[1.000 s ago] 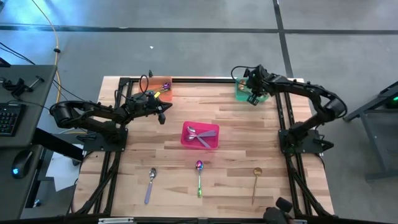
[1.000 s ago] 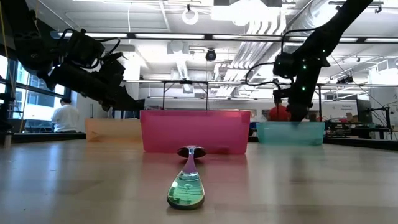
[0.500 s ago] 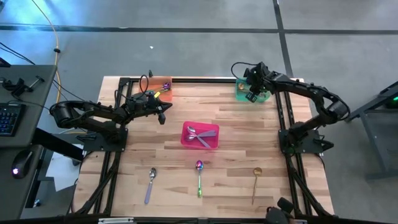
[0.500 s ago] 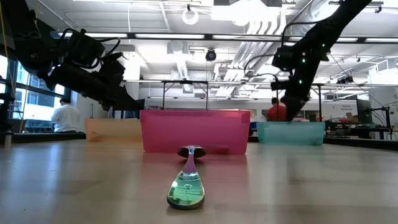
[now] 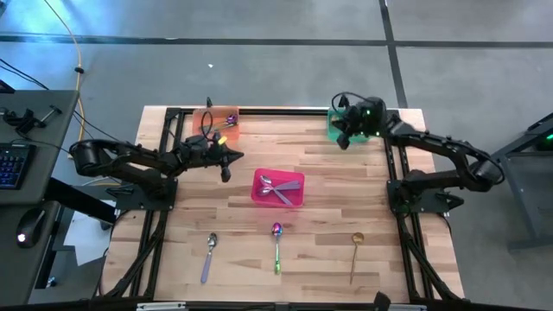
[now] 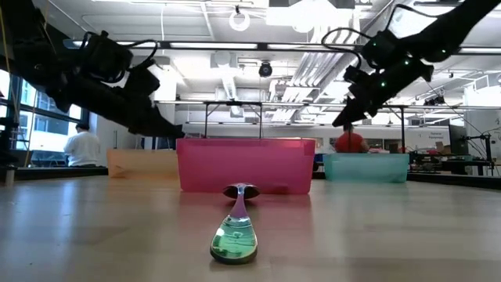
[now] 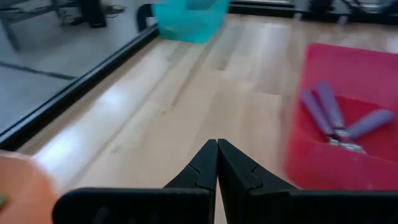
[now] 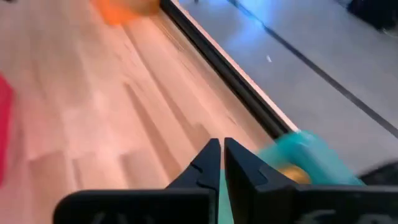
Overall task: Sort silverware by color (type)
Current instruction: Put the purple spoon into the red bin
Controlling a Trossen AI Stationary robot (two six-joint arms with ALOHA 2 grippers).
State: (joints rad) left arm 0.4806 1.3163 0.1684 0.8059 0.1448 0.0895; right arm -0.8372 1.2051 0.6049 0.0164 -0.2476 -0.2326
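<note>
Three spoons lie flat on the wooden table near its front edge: a silver one with a lilac handle (image 5: 208,256), an iridescent one with a green handle (image 5: 276,245) (image 6: 235,233), and a gold one (image 5: 355,253). The pink bin (image 5: 278,187) (image 7: 348,158) at the table's middle holds lilac-handled spoons (image 7: 339,118). My left gripper (image 5: 226,166) (image 7: 217,149) is shut and empty, hovering between the orange bin (image 5: 218,120) and the pink bin. My right gripper (image 5: 343,139) (image 8: 222,149) is shut and empty, raised beside the green bin (image 5: 337,126) (image 8: 305,158), where something gold (image 8: 290,173) shows.
The orange bin at the far left holds an iridescent spoon (image 5: 230,120). Dark frame rails run along the table's far and side edges. Bare wood lies between the bins and the three spoons. A person (image 6: 81,146) stands in the room beyond the table.
My right gripper has risen from the green bin and tipped from pointing down into it to slanting down toward the table's left. It is empty now.
</note>
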